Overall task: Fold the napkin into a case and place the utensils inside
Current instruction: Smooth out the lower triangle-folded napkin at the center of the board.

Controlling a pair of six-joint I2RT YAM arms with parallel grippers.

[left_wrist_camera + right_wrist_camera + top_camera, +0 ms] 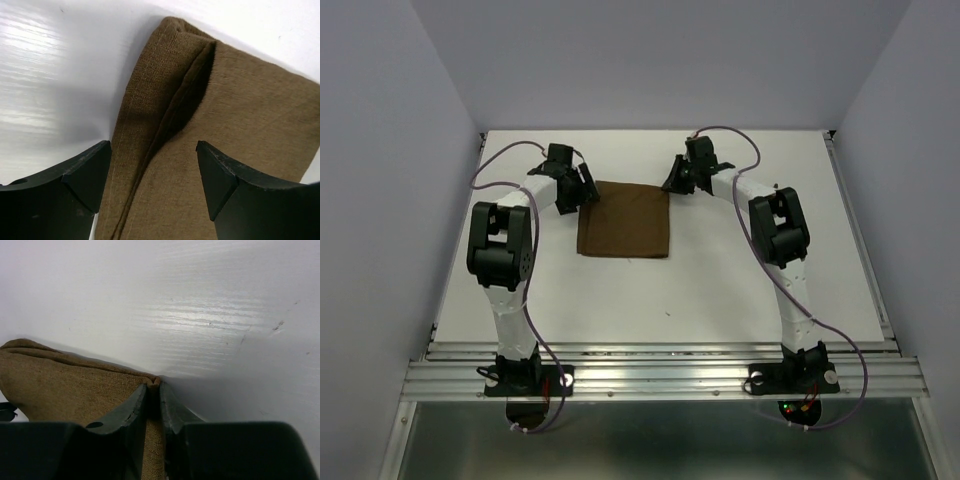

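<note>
Two layers need catching, to my eye: with the right end effector [153, 390] pinching the upper-right corner of the napkin [624, 220] mid-frame on the worktop [750, 290], the left end effector [154, 155], gaping astride the upper-left edge, should close low.

White arms [510, 320], black joints [500, 245], purple cables [727, 128].

- White, flat, rectangular table [770, 290]: smooth top with a faint sheen and fine streaks close up; a few small dark specks show in the right wrist view.
- Silver ribbed metal rail [660, 365]: runs along the table's near edge.
- Dark brown, plain, soft cloth napkin [625, 222]: folded to a near square, lying on the far middle of the table; overlapping layers and a stitched hem show at its far left corner.
</note>
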